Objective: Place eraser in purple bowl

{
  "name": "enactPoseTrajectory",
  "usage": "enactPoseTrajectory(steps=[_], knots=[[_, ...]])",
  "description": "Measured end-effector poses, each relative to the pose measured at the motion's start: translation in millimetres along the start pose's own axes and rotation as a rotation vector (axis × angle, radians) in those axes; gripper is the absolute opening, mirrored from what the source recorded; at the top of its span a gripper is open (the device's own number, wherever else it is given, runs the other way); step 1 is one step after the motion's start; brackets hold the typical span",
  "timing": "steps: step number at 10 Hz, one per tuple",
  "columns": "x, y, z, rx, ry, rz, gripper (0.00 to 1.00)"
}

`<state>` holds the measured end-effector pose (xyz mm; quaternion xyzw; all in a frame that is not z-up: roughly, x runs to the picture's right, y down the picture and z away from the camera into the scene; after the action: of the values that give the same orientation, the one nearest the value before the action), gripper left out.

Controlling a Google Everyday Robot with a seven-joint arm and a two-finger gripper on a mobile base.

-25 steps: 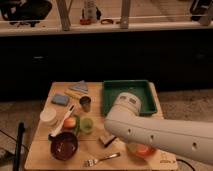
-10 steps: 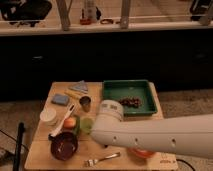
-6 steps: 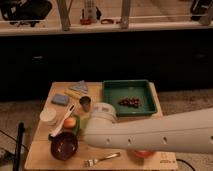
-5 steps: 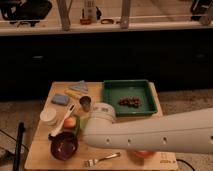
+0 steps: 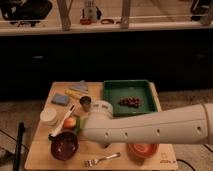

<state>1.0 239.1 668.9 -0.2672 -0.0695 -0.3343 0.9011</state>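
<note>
the round, glossy purple bowl (image 5: pixel 64 145) is sitting at the front left of the wooden counter (image 5: pixel 40 154), its inside too dim to read. the orange bowl (image 5: pixel 142 149) is resting front right, and the rectangular green tray (image 5: pixel 114 92) is holding a dark reddish cluster (image 5: pixel 130 102). the smooth white arm (image 5: pixel 150 130) is crossing from the right and hiding the gripper, so i cannot tell whether it is open or closed, nor where the eraser is.
</note>
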Motion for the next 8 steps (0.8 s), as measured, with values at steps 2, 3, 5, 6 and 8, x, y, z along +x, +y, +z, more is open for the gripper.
enactPoseTrajectory(steps=[2, 3, 5, 6, 8], knots=[[0.2, -7.8, 10.5, 0.008, -0.024, 0.002, 0.8], [2.1, -9.2, 14.7, 0.01, -0.029, 0.009, 0.8], [6.5, -17.6, 28.8, 0.015, -0.045, 0.023, 0.8], [10.0, -19.1, 35.7, 0.015, -0.05, 0.033, 0.8], [14.2, -23.2, 49.1, 0.022, -0.063, 0.046, 0.8]])
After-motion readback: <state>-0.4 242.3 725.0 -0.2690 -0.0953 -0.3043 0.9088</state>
